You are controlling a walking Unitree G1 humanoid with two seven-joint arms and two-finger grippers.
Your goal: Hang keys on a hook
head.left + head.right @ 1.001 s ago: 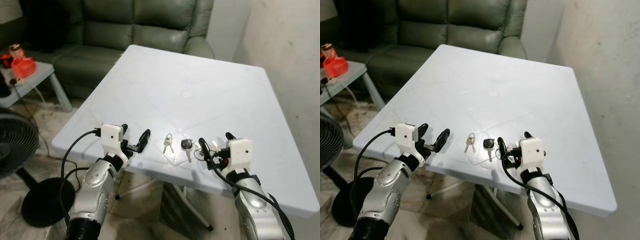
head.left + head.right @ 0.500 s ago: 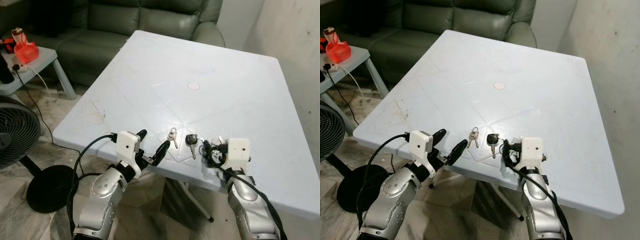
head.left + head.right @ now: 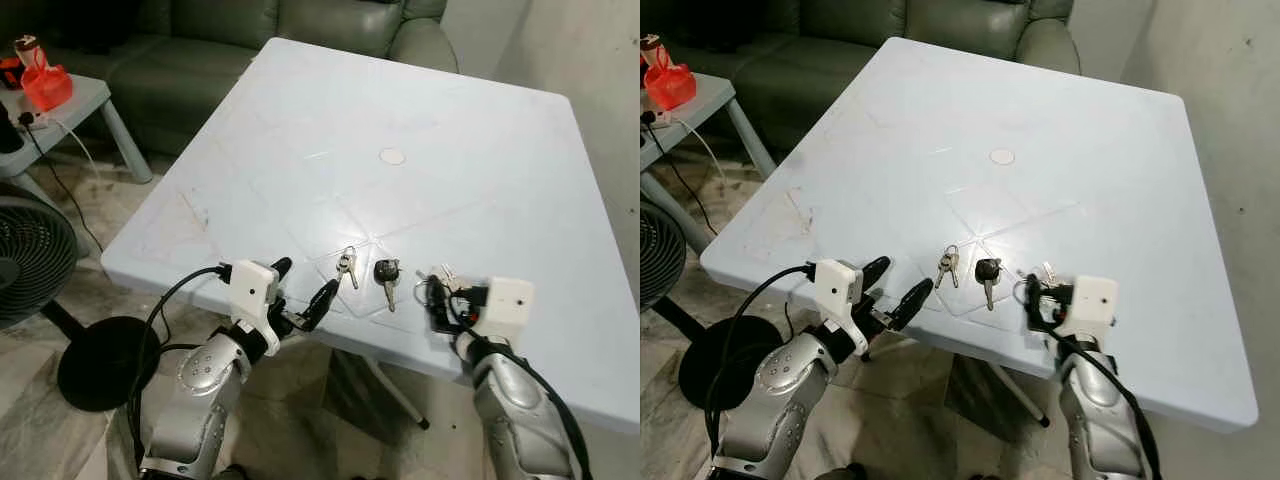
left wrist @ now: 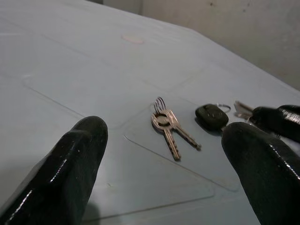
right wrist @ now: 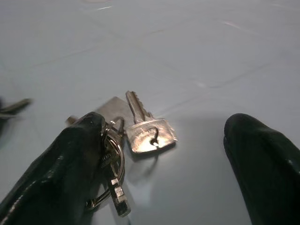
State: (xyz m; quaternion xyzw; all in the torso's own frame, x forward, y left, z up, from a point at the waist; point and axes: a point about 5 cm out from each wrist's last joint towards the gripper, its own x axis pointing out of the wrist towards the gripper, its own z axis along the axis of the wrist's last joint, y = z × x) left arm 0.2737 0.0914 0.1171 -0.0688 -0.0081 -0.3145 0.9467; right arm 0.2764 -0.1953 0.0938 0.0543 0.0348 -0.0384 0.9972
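Near the front edge of the white bench (image 3: 480, 110), three key sets lie in a row: a small silver key pair (image 3: 345, 266), a black-headed key (image 3: 386, 276), and a ringed key bunch (image 5: 136, 133) partly hidden behind the right end effector (image 3: 440, 296). That end effector's fingers stand apart around the bunch. The left end effector (image 3: 303, 296) hovers open at the bench edge, just beside the silver pair. Behind them the benchtop lies wide open toward the sofa (image 3: 210, 40).
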